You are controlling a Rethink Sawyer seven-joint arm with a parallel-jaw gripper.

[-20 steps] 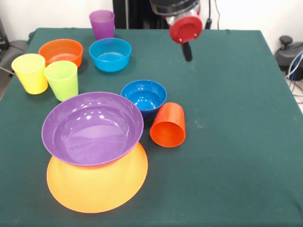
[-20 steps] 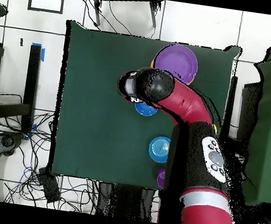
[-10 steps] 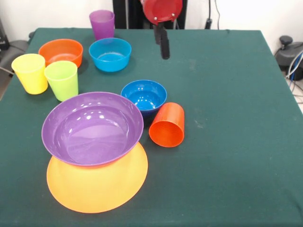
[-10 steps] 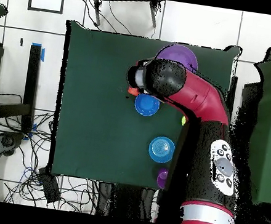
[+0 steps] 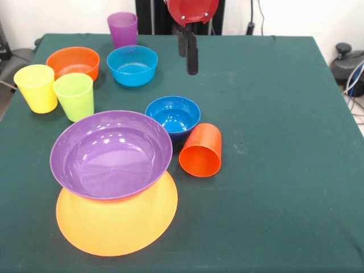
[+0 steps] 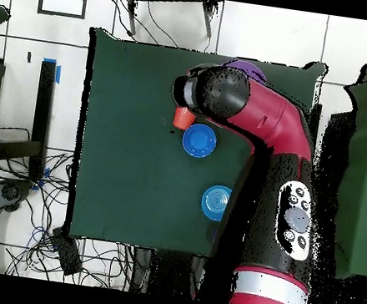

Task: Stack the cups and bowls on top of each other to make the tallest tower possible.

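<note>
The tower is a wide purple bowl [image 5: 111,153] sitting on a flat yellow-orange plate [image 5: 116,219] at the front left. Just right of it, an orange-red cup [image 5: 201,150] lies on its side with its mouth toward the camera, beside a dark blue bowl [image 5: 172,115]. My gripper [image 5: 187,62] hangs open and empty high above the table's near half, close to that cup. At the far left stand a purple cup [image 5: 123,28], an orange bowl [image 5: 73,61], a light blue bowl [image 5: 132,64], a yellow cup [image 5: 36,87] and a lime green cup [image 5: 74,95].
In the overhead view the red arm [image 6: 261,132] covers most of the purple bowl [image 6: 245,67]; the orange-red cup [image 6: 181,118], dark blue bowl [image 6: 199,141] and light blue bowl [image 6: 215,201] show beside it. Green cloth [image 5: 284,142] covers the table.
The gripper has swung left and toward the front, over the near half of the table, and turned. The orange-red cup rolled very slightly. All other cups and bowls stayed put.
</note>
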